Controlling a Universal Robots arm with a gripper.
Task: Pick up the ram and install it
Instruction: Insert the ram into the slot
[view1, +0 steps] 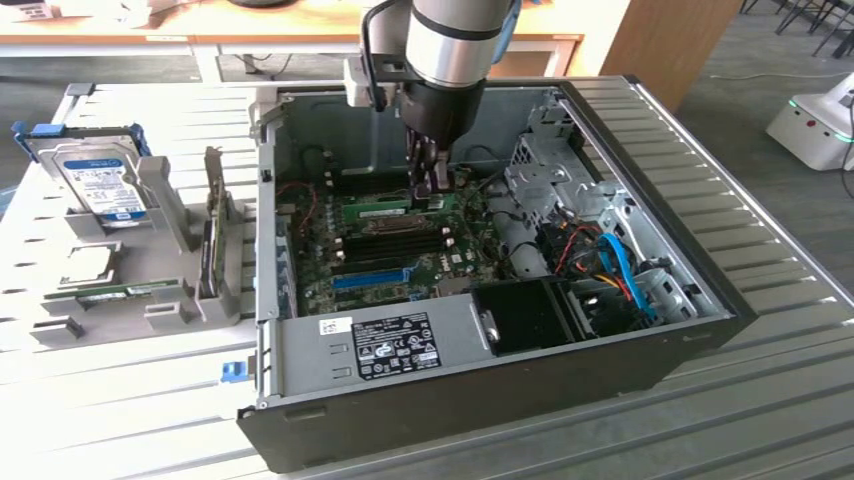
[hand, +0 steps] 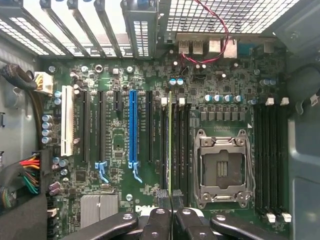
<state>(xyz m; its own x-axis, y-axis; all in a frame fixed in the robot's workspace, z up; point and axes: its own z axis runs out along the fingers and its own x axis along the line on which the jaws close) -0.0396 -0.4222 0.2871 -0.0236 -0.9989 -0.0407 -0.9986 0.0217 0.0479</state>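
Ram (hand: 170, 140): green stick clamped edge-on in closed end effector (hand: 171, 200), lined up among black slots (hand: 164, 150); best held parallel and pressed down evenly.

Here's the arm (view1: 461, 40): a fat brushed-silver cylinder stepping down into a black wrist section. A pale grey bracket (view1: 363, 85) is mounted on the exterior view's left, with a dark cable (view1: 371, 30) curving down to it. On the gripper (hand: 171, 196), black linkage bars, each pinned by shiny round silver rivets (hand: 160, 211).
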